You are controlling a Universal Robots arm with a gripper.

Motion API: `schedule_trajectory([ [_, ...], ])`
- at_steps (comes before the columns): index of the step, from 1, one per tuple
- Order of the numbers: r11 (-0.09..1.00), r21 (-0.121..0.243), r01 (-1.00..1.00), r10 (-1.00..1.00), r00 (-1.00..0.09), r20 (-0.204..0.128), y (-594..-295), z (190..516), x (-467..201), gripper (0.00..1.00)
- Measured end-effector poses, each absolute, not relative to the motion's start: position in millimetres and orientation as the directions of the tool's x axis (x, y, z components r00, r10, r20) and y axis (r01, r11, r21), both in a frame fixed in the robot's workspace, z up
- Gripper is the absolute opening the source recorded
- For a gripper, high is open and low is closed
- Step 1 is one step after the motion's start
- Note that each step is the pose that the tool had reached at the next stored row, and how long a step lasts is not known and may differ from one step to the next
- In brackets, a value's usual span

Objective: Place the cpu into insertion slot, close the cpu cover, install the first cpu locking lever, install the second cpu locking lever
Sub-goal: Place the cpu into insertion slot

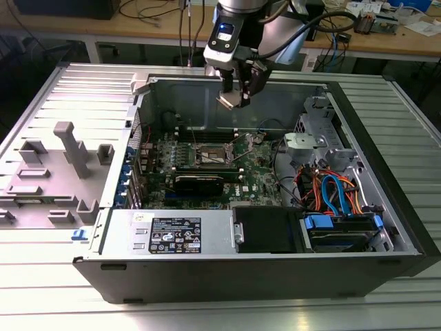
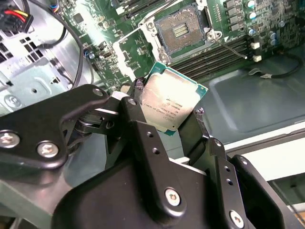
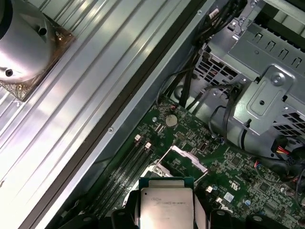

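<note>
Gripper [image 1: 234, 95] hangs over the open case [image 1: 207, 279], which lies on its side on the ribbed tabletop [image 1: 207, 314]. It is high, near the case's far wall, well clear of the motherboard [image 1: 258, 169].

Fingers [image 2: 138, 86] are set wide on the cpu [image 2: 174, 102], pinching it by two opposite edges. The cpu's silver top faces the wrist cameras, with a green border showing round it. It is held tilted, not level with the board.

The slot [image 2: 183, 28] is bare, with its dark contact field exposed and nothing seated in it. In the second wrist view the cpu sits apart from the slot, offset to one side of it and not touching. In the exterior view the slot [image 1: 213, 153] lies below the gripper, near the middle of the motherboard.

In the first wrist view the cover [image 3: 187, 157] stands tilted up off the slot, just past the held cpu [image 3: 167, 205].

Grey fixtures [image 1: 69, 148] stand on the tabletop at the exterior view's left, right beside the case.
</note>
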State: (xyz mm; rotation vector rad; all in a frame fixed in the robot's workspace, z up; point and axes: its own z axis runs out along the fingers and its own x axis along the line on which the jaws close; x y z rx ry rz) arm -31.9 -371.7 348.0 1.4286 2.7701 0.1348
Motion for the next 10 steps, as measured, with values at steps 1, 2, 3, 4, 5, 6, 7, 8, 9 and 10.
schedule_trajectory([
  [1,0.568,0.087,0.819,0.821,-0.571,0.02,-371.7,347.8,-31.9,0.54],
  [2,0.558,0.087,0.826,0.828,-0.561,0.02,-371.7,347.6,-31.9,0.54],
  [3,0.551,0.086,0.83,0.832,-0.554,0.02,-371.7,347.5,-31.9,0.54],
  [4,0.547,0.086,0.833,0.835,-0.55,0.02,-371.7,347.5,-31.9,0.54],
  [5,0.544,0.086,0.834,0.836,-0.548,0.02,-371.7,347.5,-31.9,0.54],
  [6,0.544,0.086,0.834,0.836,-0.548,0.02,-371.7,347.4,-31.9,0.54],
  [7,0.544,0.086,0.834,0.836,-0.548,0.02,-371.7,347.4,-31.9,0.54],
  [8,0.544,0.086,0.834,0.836,-0.548,0.02,-371.7,347.4,-31.9,0.54],
  [9,0.544,0.086,0.835,0.836,-0.548,0.02,-371.7,347.4,-31.9,0.54],
  [10,0.544,0.086,0.835,0.837,-0.548,0.02,-371.7,347.4,-31.9,0.54],
])
